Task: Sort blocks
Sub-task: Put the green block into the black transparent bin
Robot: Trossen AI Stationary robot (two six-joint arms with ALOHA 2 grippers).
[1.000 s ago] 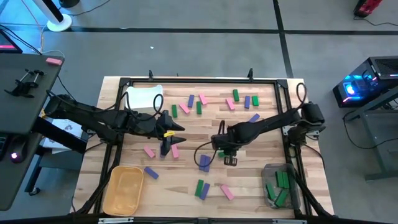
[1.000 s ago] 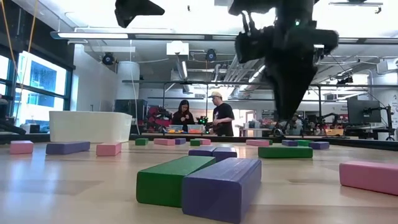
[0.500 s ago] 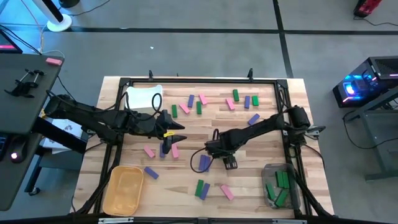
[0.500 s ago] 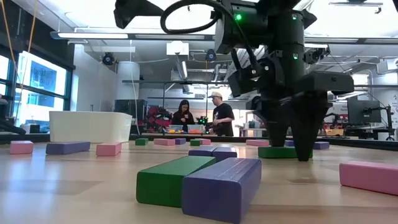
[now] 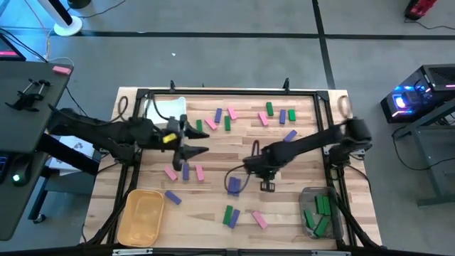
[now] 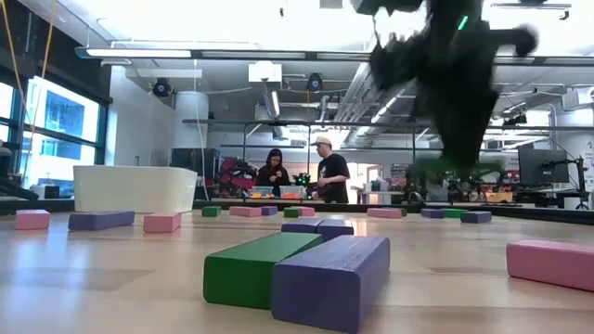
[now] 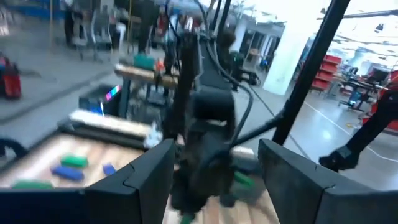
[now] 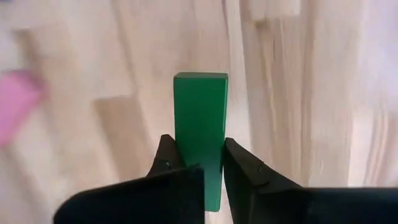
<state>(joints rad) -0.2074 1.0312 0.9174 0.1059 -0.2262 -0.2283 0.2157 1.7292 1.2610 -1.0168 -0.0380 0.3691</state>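
The right hand (image 8: 198,163) grips a green block (image 8: 199,118) by its long sides, clear of the tabletop (image 8: 298,93), for carrying. The left hand (image 7: 214,177) hangs open.

Blocks (image 5: 220,119) between both arms

Even overhead light on the table (image 5: 213,213) in the high view, shadows faint; low view backlit by bright ceiling strips and a window at 9 o'clock, right arm (image 6: 445,74) smeared by motion blur, nearest blocks (image 6: 297,269) soft; left wrist view heavily blurred, glare toward 1 o'clock; right wrist view bright, green block (image 8: 200,124) sharp, wood behind it streaked.
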